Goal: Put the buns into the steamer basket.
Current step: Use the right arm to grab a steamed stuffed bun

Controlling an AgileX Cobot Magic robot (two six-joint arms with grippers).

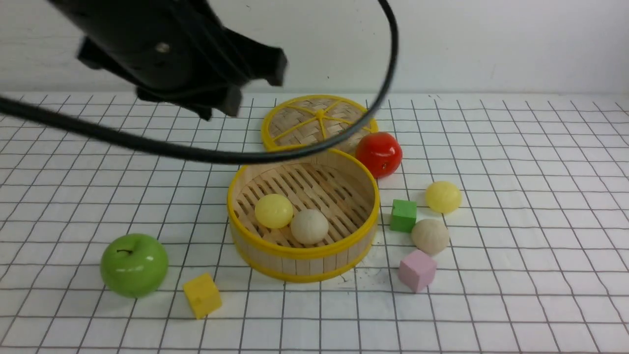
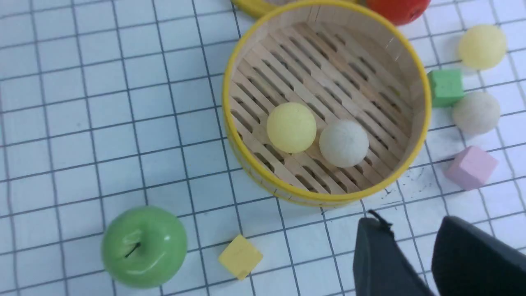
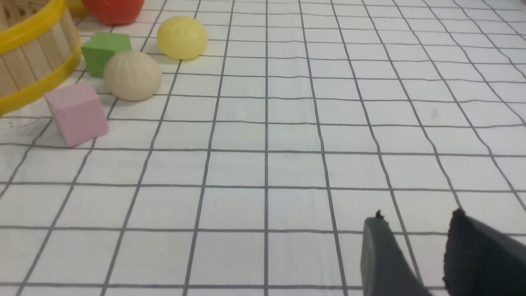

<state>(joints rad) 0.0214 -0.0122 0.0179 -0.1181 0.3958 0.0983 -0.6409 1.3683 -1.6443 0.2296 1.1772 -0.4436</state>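
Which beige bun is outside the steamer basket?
The beige bun between the green cube and pink cube; the other beige bun lies inside the steamer basket beside a yellow bun.

Bright even light, soft shadows

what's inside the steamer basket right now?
Two buns on the slatted floor: a pale yellow bun and a beige bun, side by side. The front view's near wall hides a strip of floor; the left wrist view shows nothing else inside.

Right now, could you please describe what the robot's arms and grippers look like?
The left arm is glossy black with a silver screw and a thick black cable. The left gripper and right gripper have dark, tapered fingers.
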